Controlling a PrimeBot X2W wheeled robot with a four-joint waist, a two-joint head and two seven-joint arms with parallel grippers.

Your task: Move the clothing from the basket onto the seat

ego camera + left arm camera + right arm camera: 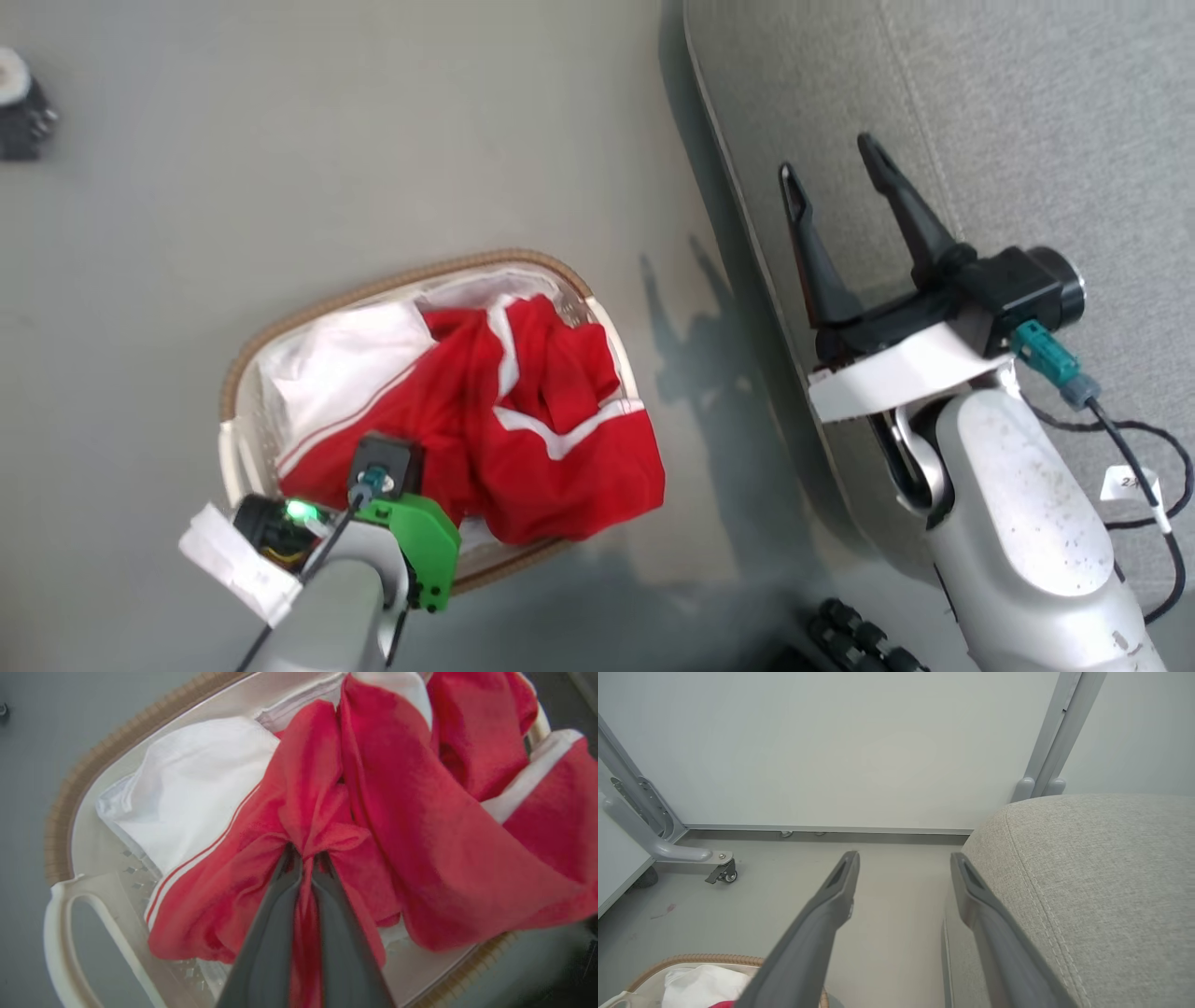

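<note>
The red clothing (523, 411) with white bands lies heaped in the white basket (373, 285) on the floor, one part hanging over the rim. In the left wrist view my left gripper (306, 856) is shut on a bunched fold of the red clothing (397, 826) inside the basket (70, 914). In the head view the left wrist hides its fingers. My right gripper (826, 159) stands open above the left edge of the grey seat (1046, 121), with nothing between its fingers. The right wrist view shows that gripper (903, 858) open beside the seat (1101, 868).
A white part of the clothing lies at the basket's left side. Grey floor (327, 140) surrounds the basket. A dark object (23, 107) sits at the far left. A wheeled metal frame leg (668, 851) and a wall panel (859, 751) stand beyond the seat. Cables (1144, 485) hang by my right forearm.
</note>
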